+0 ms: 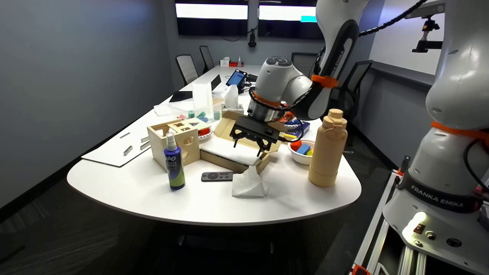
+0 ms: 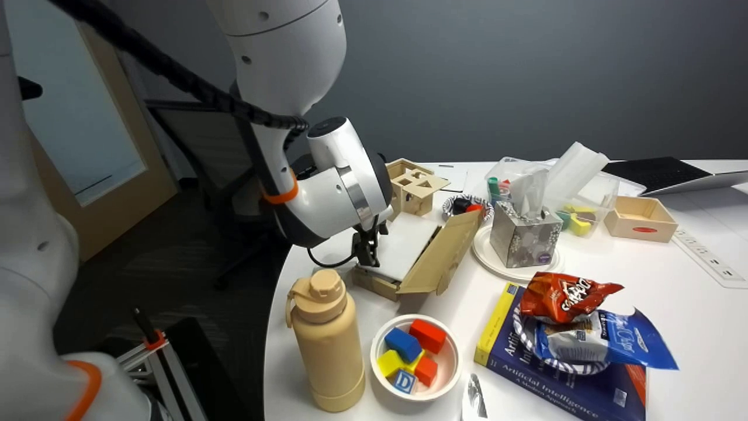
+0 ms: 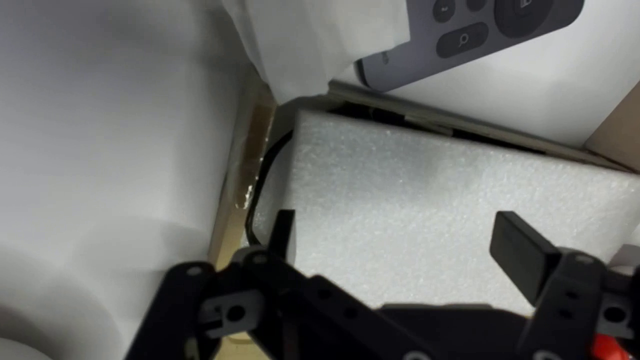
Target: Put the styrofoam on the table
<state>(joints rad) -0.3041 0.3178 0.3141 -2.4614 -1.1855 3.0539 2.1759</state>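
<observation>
Arm: one Franka Emika Panda arm (image 1: 277, 80), base standing beside the white conference table (image 1: 141, 198). In an exterior view we see the forearm slanting down from the upper edge and the wrist bent, bringing the hand over the table's rounded end, fingers directed downward.

Hand: one black Robotiq gripper (image 3: 402, 243), two-fingered. We record the jaws as spread wide. In the wrist view the flat pads (image 3: 520, 255) stand well apart, one by the short edge of the styrofoam slab (image 3: 430, 210), the other over its face; foam shows through the gap between them. Whether either tip touches the foam, we cannot tell.

Styrofoam slab: white, rectangular, grainy, lying flat inside the cardboard box (image 1: 221, 161), below the hand. Box tan, resting on the table, its lid tilted up in both exterior views.

Near the box, we note: one crumpled white tissue (image 1: 249, 186), by the box's corner; one gray remote control (image 1: 217, 176), just beside the tissue; one whiteboard-cleaner spray bottle (image 1: 174, 168), upright, beside the wooden shape sorter (image 1: 160, 147); one tan lidded bottle (image 2: 330, 351), upright; one white bowl (image 2: 449, 369) of toy blocks (image 2: 403, 344), just beside the bottle.
</observation>
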